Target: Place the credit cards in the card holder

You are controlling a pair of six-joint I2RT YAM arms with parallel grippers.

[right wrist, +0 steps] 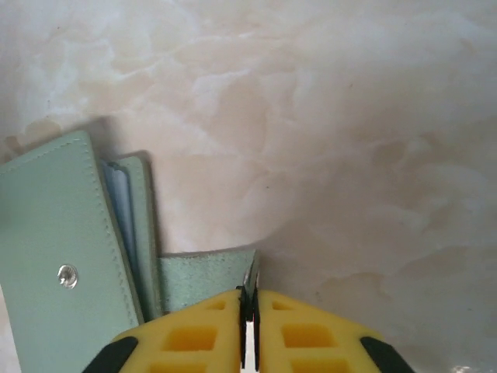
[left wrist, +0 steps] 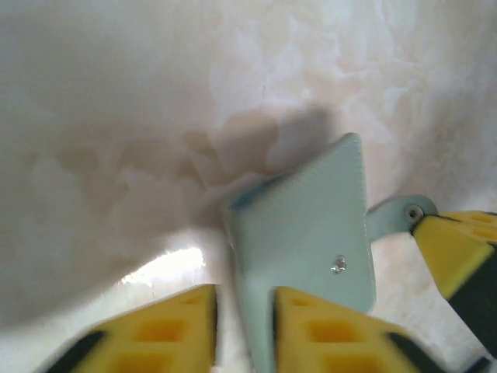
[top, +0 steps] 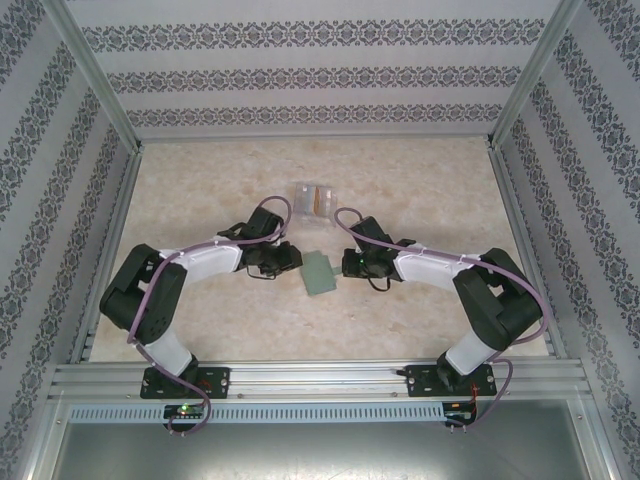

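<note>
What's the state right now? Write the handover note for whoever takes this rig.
The left gripper straddles one edge of the card holder; whether it is clamped is unclear.
The right gripper is shut on the strap of the holder.
The holder lies mid-table between the arms, partly open. The other credit cards sit in the clear stand farther back.
Done: at least one card seems loaded, as far as visible.
Left: open the holder, fetch the other cards, insert them.
</note>
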